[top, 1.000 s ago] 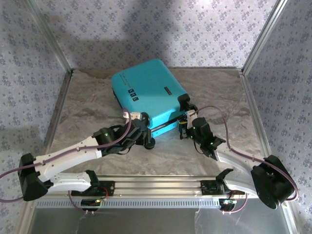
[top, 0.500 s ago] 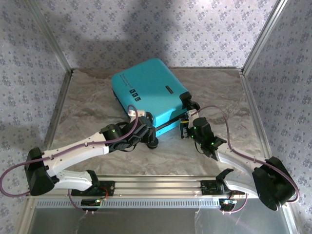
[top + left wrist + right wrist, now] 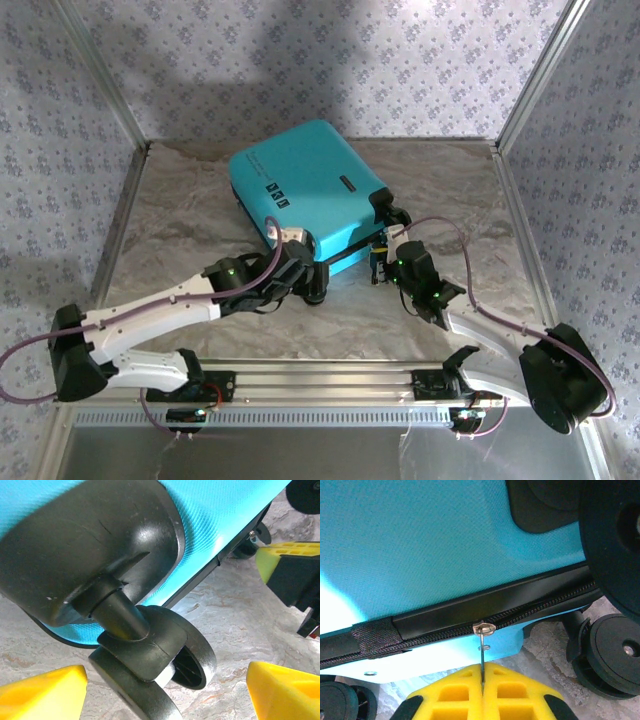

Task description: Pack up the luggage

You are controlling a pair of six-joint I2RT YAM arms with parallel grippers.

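Observation:
The luggage (image 3: 300, 182), a turquoise hard-shell suitcase, lies flat and closed on the table. My right gripper (image 3: 378, 262) is at its near edge, shut on the metal zipper pull (image 3: 482, 652), which hangs from the black zipper band (image 3: 445, 615). The yellow fingertips meet around the pull in the right wrist view, where the right gripper (image 3: 482, 672) sits just below the shell. My left gripper (image 3: 312, 278) is open at the near-left corner. Its yellow fingertips (image 3: 42, 690) stand wide on either side of a black caster wheel (image 3: 165, 665), not touching it.
The table has a grey-beige, marble-patterned surface. Two more black wheels (image 3: 607, 655) show at the suitcase's near-right corner. The enclosure's metal posts and patterned walls (image 3: 90, 150) close in on both sides. My right gripper's yellow finger (image 3: 280, 560) is close by.
My left arm has reached forward and right, bringing its open gripper up around the near-left wheel. The right gripper has stayed on the zipper pull. The suitcase has barely shifted.

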